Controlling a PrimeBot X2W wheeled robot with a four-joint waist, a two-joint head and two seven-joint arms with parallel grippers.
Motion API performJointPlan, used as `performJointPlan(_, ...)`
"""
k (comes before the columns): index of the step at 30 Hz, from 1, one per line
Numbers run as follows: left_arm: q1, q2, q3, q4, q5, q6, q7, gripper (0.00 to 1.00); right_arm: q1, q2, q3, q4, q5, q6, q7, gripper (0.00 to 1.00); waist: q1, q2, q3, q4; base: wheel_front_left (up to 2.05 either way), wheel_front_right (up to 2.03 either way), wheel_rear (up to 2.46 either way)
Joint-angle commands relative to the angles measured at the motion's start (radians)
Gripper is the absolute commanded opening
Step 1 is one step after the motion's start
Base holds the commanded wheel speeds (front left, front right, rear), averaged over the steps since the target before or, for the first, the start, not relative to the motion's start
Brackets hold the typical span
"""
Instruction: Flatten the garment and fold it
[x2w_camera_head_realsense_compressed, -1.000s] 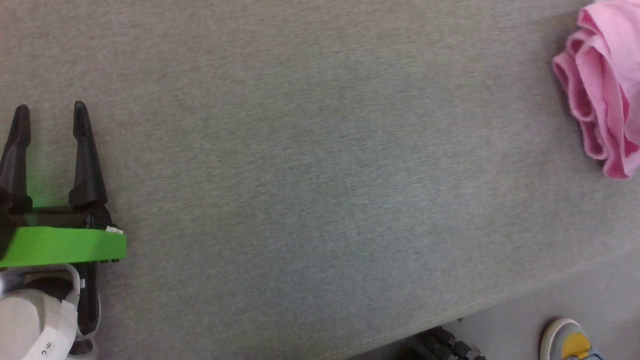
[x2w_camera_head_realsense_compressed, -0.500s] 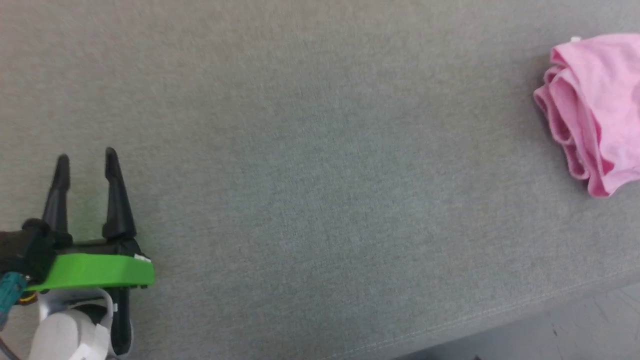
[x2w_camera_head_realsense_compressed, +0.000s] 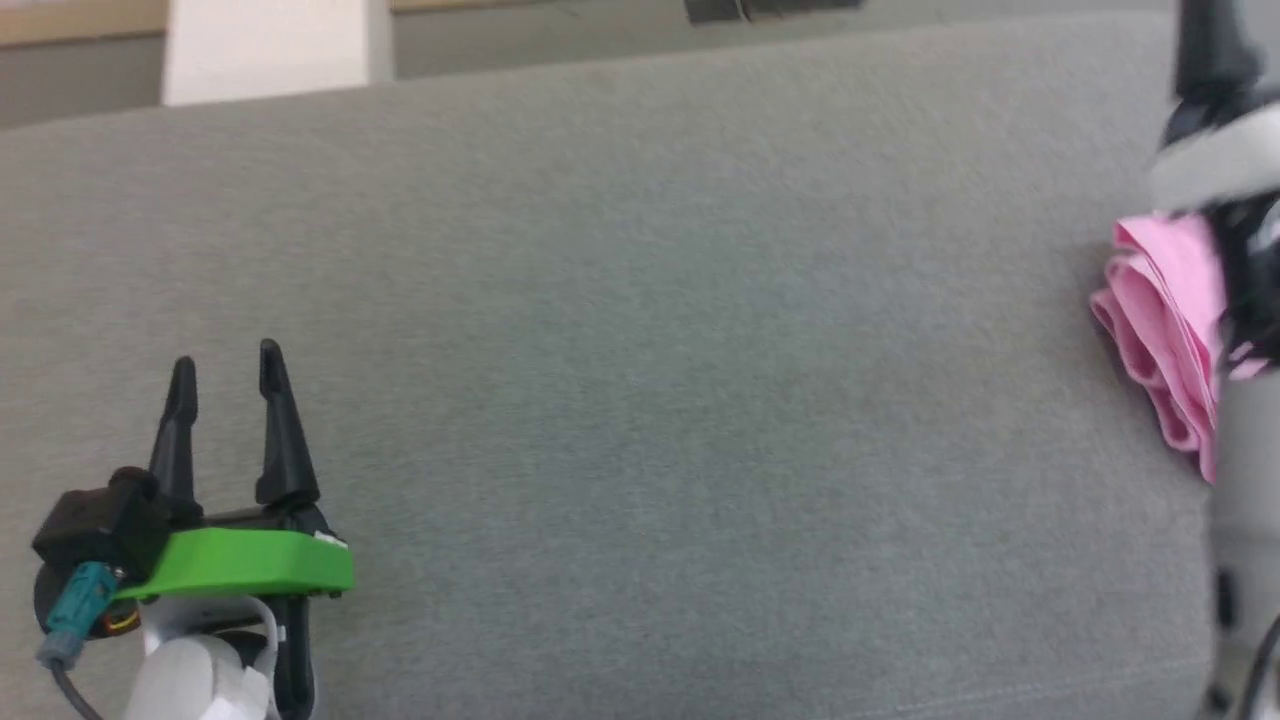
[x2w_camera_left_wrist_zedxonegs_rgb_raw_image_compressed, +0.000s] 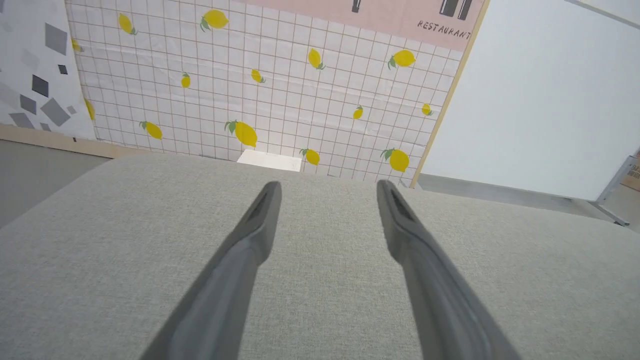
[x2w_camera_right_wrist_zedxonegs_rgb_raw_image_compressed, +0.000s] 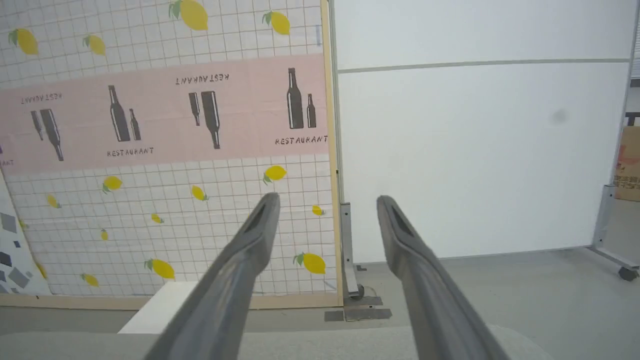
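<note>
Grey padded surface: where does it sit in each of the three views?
Head view: the grey padded surface runs from the bottom edge up to its far edge near the top.
Left wrist view: lower half, under the left gripper.
Right wrist view: thin strip along the bottom edge.
Shared landmark: the white block just beyond its far edge.

The right tool (x2w_camera_right_wrist_zedxonegs_rgb_raw_image_compressed: 327, 199) has its fingers spread apart above the grey bench (x2w_camera_right_wrist_zedxonegs_rgb_raw_image_compressed: 300, 346). Ahead are a lemon-print wall (x2w_camera_right_wrist_zedxonegs_rgb_raw_image_compressed: 150, 225) and a white panel (x2w_camera_right_wrist_zedxonegs_rgb_raw_image_compressed: 475, 160).
</note>
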Motion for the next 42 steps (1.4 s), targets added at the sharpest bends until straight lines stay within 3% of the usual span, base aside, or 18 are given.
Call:
performJointPlan(1, 0.012, -0.008, -0.004, 0.007, 0.001, 0.007, -0.009, 1.0, 0.052, 0.032, -0.006, -0.027, -0.025, -0.001, -0.033, 1.0, 0.0, -0.0001, -0.091, 0.09, 0.0, 0.0, 0.0)
performJointPlan(5, 0.012, -0.022, -0.016, 0.031, 0.0, 0.01, -0.024, 1.0, 0.196, 0.11, -0.025, -0.098, -0.048, -0.001, -0.136, 1.0, 0.0, -0.0001, -0.127, 0.12, 0.0, 0.0, 0.0)
performJointPlan(11, 0.019, -0.036, -0.028, 0.06, 0.004, 0.014, -0.041, 1.0, 0.382, 0.132, 0.008, -0.135, -0.036, -0.001, -0.239, 1.0, 0.0, -0.0001, -0.156, 0.135, 0.0, 0.0, 0.0)
performJointPlan(22, 0.04, -0.043, -0.065, 0.126, 0.056, 0.025, -0.056, 1.0, 0.624, 0.132, 0.107, -0.121, -0.069, -0.001, -0.257, 1.0, 0.0, -0.0001, -0.177, 0.153, 0.0, 0.0, 0.0)
performJointPlan(33, 0.067, -0.039, -0.136, 0.171, 0.131, -0.002, -0.062, 1.0, 0.71, 0.132, 0.126, -0.126, -0.063, -0.001, -0.258, 1.0, 0.0, -0.0001, -0.165, 0.159, 0.0, 0.0, 0.0)
performJointPlan(34, 0.056, -0.042, -0.137, 0.17, 0.123, 0.0, -0.053, 0.0, 0.701, 0.132, 0.127, -0.124, -0.065, 0.0, -0.251, 0.0, 0.0, -0.0001, -0.165, 0.159, 0.0, 0.0, 0.0)
performJointPlan(42, 0.056, -0.043, -0.138, 0.168, 0.124, -0.002, -0.047, 0.0, 0.701, 0.132, 0.126, -0.125, -0.068, 0.0, -0.247, 0.0, 0.0, -0.0001, -0.165, 0.16, 0.0, 0.0, 0.0)
